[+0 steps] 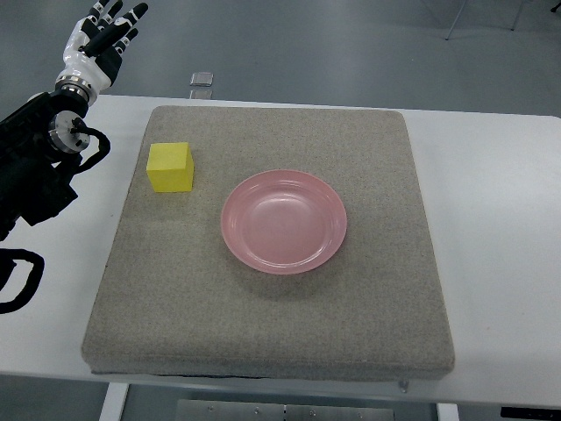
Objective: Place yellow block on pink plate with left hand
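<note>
Right now the yellow block (pixel 170 167) sits on the grey mat (pixel 272 351), toward the mat's far left corner, with nothing touching it. It rests flat, one face up, and stands apart from the pink plate (pixel 284 221), which lies near the middle of the mat (a little to the right of the block and nearer the camera). The plate holds nothing.

The left hand (pixel 103 39) is up in the far left corner of the picture, well away from the block, past the far edge of the white table (pixel 504 246). Its fingers (pixel 114 13) are spread and point away from the camera, gripping nothing. The black arm (pixel 39 153) behind it comes in from the left edge and hangs over the table's left side, beside the mat but not over it.

A small grey object (pixel 202 79) lies on the floor beyond the table (too small to tell what it is).
</note>
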